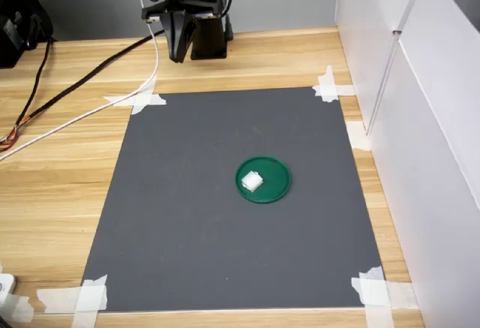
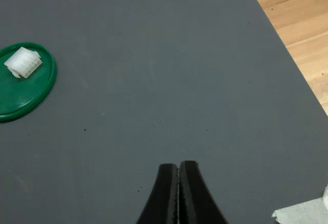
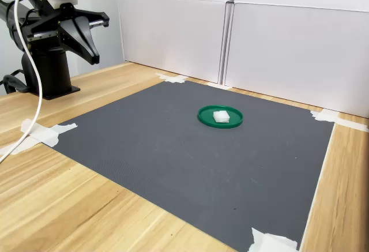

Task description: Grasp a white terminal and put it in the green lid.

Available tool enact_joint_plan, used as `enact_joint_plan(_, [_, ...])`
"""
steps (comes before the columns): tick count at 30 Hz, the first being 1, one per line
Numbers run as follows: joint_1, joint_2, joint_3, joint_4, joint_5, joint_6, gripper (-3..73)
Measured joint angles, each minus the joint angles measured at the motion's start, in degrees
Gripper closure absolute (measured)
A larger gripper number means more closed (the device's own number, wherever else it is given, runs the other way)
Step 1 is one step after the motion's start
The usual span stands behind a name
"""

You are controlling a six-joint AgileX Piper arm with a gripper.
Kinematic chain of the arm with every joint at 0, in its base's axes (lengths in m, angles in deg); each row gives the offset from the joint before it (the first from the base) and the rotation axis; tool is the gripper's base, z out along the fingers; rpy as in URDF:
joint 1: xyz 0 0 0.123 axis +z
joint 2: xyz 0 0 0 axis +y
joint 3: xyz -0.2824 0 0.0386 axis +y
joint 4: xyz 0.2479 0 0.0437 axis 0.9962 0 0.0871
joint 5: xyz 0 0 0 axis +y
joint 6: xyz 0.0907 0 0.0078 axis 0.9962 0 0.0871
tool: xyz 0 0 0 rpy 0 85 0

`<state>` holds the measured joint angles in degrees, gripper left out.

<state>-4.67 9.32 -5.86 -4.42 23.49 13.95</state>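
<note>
The white terminal (image 1: 252, 182) (image 2: 23, 62) (image 3: 221, 115) lies inside the green lid (image 1: 274, 191) (image 2: 20, 98) (image 3: 206, 116), which rests on the grey mat in all three views. My gripper (image 1: 177, 58) (image 2: 178, 170) (image 3: 94, 59) is shut with nothing between its fingers. It hangs high above the mat's far corner near the arm's base, well away from the lid.
The grey mat (image 1: 195, 215) is taped at its corners to a wooden table. White panels (image 3: 288, 44) wall off one side. A white cable (image 1: 112, 106) and a black cable run across the wood near the arm's base (image 3: 49, 73).
</note>
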Motion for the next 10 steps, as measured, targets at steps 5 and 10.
enact_joint_plan(5, [-0.1,-3.0,1.2,0.0,-0.2,0.0,71.6])
enact_joint_plan(10, [-0.1,-4.1,3.1,0.0,-0.9,0.0,71.6])
